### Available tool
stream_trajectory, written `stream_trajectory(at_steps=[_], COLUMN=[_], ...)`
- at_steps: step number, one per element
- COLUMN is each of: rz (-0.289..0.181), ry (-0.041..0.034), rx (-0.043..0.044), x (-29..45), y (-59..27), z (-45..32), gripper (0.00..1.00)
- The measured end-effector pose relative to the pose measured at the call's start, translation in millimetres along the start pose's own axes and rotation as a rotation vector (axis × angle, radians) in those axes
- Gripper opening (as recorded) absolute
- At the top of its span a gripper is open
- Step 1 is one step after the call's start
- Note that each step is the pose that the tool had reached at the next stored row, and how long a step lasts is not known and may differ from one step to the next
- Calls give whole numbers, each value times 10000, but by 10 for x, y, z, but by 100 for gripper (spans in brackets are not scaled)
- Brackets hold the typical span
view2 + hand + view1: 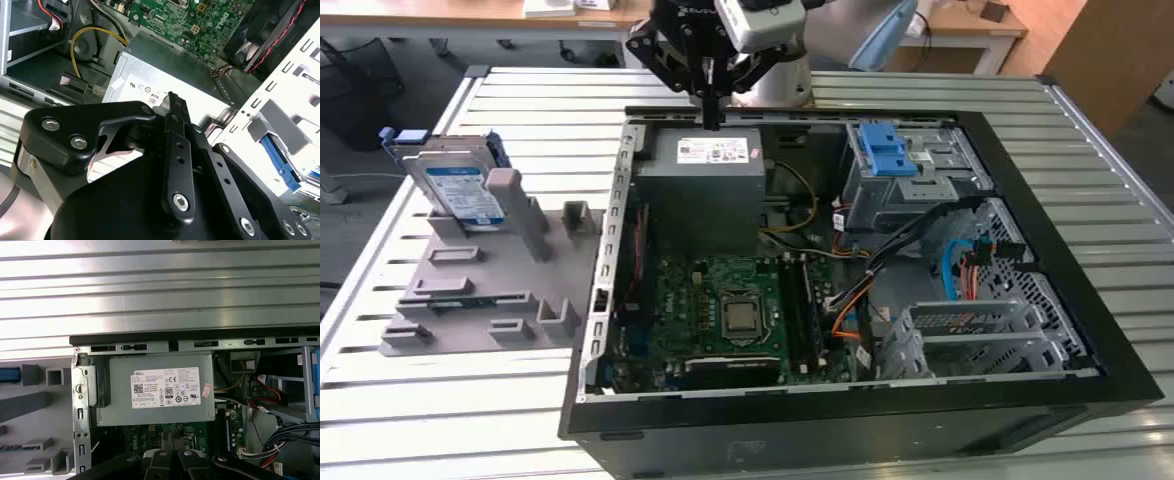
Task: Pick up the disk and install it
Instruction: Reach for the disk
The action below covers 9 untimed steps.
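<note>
The disk [460,190], silver-grey with a white-and-blue label and a blue bracket, stands upright in a grey fixture [480,290] on the slatted table at the exterior view's left, outside the computer case. My gripper [711,112] hangs above the far edge of the case, over the grey power supply [707,165], well apart from the disk. Its black fingers [172,107] are pressed together with nothing between them. In the first wrist view the fingertips [172,437] point at the power supply [157,390].
The open black computer case [1067,250] holds a green motherboard [734,310], loose cables [961,260] and a grey drive cage topped by a blue-latched tray [894,150]. The fixture has several empty slots. Slatted metal table [480,420] surrounds the case.
</note>
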<state>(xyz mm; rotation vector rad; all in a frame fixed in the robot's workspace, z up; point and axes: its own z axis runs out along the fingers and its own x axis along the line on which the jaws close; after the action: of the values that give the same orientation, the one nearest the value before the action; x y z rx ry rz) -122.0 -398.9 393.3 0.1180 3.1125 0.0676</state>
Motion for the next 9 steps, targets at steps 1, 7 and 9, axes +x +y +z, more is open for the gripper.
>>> stream_trajectory(at_steps=[1,7,9], rz=[0,1,1], ry=[0,-1,0], rx=[-1,0,0], x=[0,8,13], y=[0,0,-1], z=[0,0,0], gripper=[11,11,11])
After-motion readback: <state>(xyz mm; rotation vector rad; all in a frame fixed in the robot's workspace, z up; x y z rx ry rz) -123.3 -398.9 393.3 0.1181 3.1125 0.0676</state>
